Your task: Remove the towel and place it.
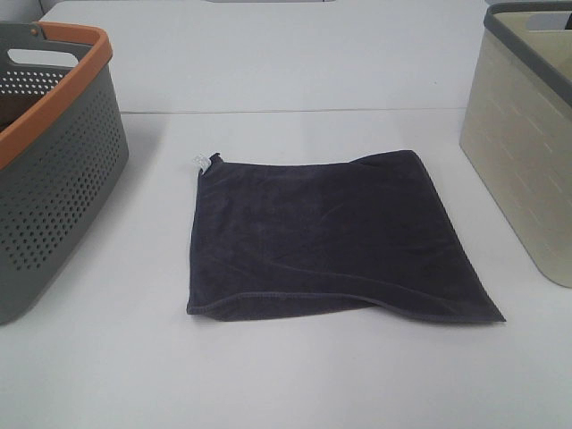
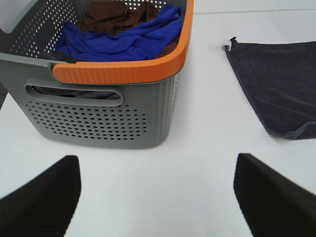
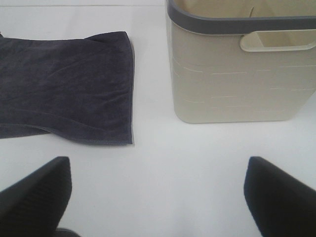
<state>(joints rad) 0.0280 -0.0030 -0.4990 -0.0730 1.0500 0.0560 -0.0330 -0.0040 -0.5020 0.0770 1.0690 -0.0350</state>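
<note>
Jaws of both grippers gape empty, unseen from above, over the worktop where the towel lies flat.

The left gripper hangs wide apart, holding nothing, before a grey basket (orange-rimmed, several cloths inside); the towel lies flat beside it.

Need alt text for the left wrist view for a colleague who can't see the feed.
A grey perforated basket with an orange rim holds blue and brown cloths, standing on a white table. A dark towel lies flat beside it, apart from it. The open left pincer holds nothing.
</note>
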